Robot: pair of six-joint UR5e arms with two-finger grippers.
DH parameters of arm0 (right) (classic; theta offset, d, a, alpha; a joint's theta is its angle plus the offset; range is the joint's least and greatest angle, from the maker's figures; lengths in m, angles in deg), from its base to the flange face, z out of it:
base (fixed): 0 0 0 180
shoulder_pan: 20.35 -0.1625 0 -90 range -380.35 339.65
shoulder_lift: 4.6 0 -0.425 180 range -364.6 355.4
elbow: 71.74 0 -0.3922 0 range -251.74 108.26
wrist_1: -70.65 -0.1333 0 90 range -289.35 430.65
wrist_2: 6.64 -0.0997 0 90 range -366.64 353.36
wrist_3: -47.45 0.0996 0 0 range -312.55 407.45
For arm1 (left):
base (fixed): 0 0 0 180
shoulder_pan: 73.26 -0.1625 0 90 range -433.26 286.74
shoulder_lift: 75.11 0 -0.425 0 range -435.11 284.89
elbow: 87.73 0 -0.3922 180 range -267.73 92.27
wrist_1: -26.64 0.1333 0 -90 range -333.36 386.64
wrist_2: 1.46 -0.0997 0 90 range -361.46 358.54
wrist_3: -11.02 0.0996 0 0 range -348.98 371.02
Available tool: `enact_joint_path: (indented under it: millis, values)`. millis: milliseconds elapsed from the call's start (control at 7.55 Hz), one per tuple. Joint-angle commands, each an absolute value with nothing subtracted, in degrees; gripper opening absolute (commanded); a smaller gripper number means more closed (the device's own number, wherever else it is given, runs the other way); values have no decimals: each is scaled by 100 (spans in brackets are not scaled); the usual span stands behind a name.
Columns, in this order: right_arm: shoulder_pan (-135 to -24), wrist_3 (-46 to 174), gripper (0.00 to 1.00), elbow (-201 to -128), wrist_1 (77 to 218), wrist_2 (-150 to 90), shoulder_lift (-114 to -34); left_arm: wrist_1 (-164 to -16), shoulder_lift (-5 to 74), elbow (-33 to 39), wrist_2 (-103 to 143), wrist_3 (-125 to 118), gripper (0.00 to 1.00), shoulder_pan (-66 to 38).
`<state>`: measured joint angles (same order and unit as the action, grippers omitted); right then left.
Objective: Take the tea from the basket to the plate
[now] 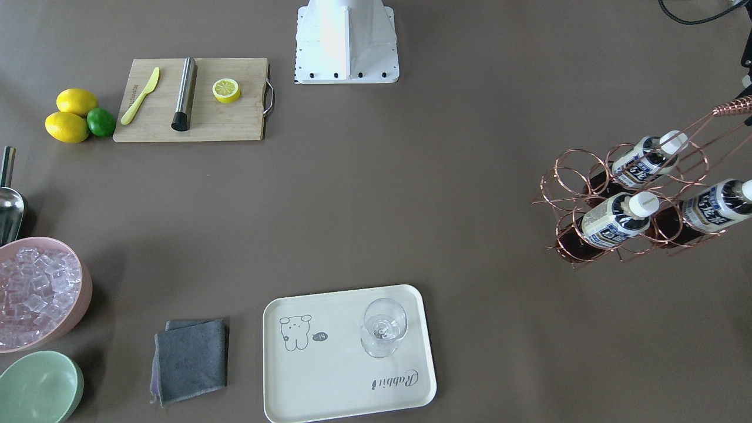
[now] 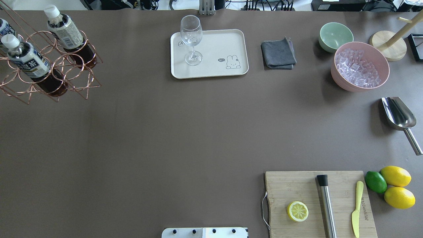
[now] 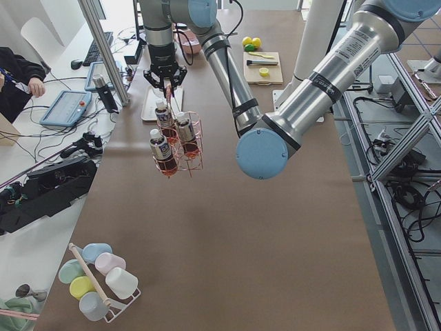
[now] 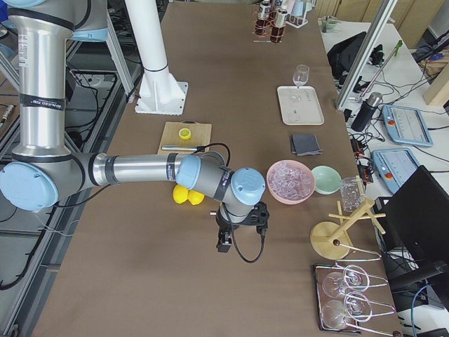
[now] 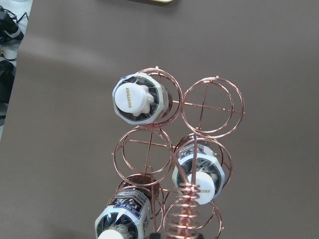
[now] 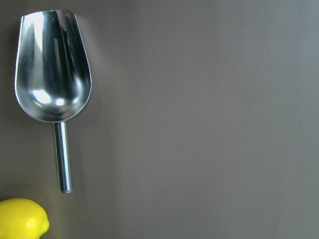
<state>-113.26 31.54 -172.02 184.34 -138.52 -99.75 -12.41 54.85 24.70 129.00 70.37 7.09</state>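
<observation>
The copper wire basket [image 1: 623, 200] is at the table's left end, also in the overhead view [image 2: 49, 66]. It holds three tea bottles [image 1: 643, 158] [image 1: 617, 220] [image 1: 714, 205], caps up in the left wrist view [image 5: 134, 98]. My left gripper [image 3: 165, 77] is right above the basket at the top of its coiled handle [image 5: 187, 209]; it is shut on it. The cream plate [image 1: 329, 382] lies at the far edge's middle [image 2: 211, 43]. My right gripper [image 4: 224, 242] hovers low over the table's right end; its jaws are unclear.
A wine glass [image 1: 383, 326] stands on the plate. A grey cloth [image 2: 278, 54], green bowl [image 2: 335, 35], pink bowl of ice [image 2: 362, 67] and steel scoop [image 6: 52, 74] lie to the right. A cutting board [image 2: 317, 201] with lemon half, knife and muddler, plus lemons [image 2: 396, 186], sits near right.
</observation>
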Motion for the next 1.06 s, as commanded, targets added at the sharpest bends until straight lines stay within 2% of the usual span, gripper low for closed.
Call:
enact_joint_path:
  millis: [0,397,927]
  values:
    - [-11325,3154,100,-17202,18430,-13856,-9969,-1212,5312,2829,12915,6912,0,488]
    - [-11325,3154,100,-17176,18430,-13848,-10013,-1195,5663,2890,12352,6868,0,322]
    - [-11325,3163,100,-17176,18430,-13848,-10022,-1238,5655,2925,12396,6605,0,-30]
